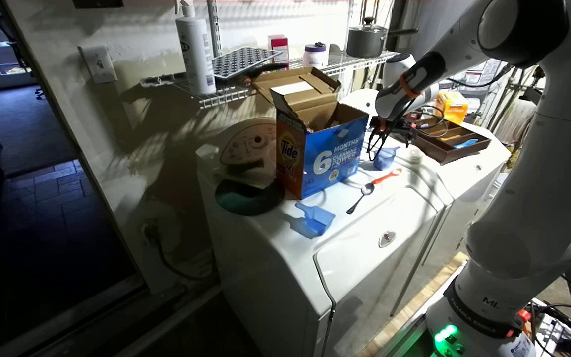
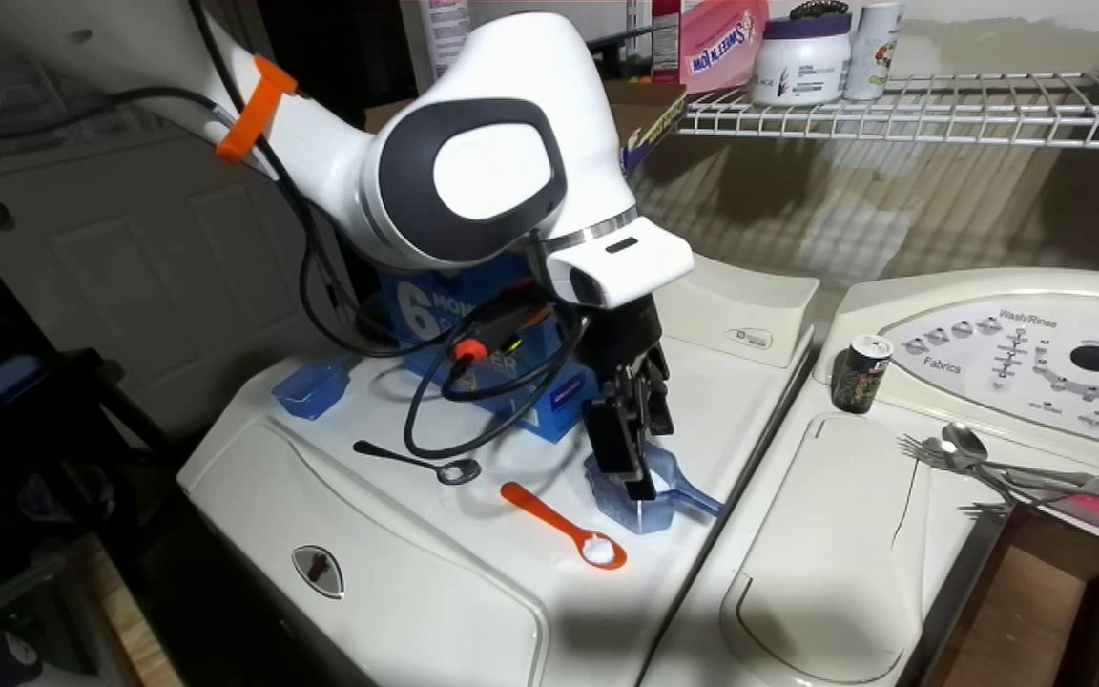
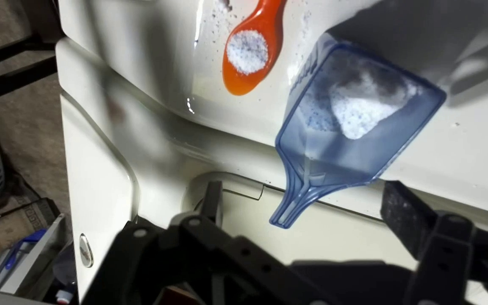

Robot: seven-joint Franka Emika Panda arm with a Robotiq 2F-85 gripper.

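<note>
In the wrist view my gripper stands open, its black fingertips wide apart with nothing between them in contact. A translucent blue scoop with white, blue-flecked powder inside lies just beyond, its handle pointing back between the fingers. The gripper is directly over or beside that scoop in an exterior view; the exact gap cannot be told. Close by lies an orange spoon with white powder in its bowl. A dark-handled metal spoon and another blue scoop are farther off on the same white machine.
A blue and orange Tide box with raised flaps stands behind the scoops. On the neighbouring machine are a small dark can, loose cutlery and a brown wooden tray. A wire shelf runs along the wall above.
</note>
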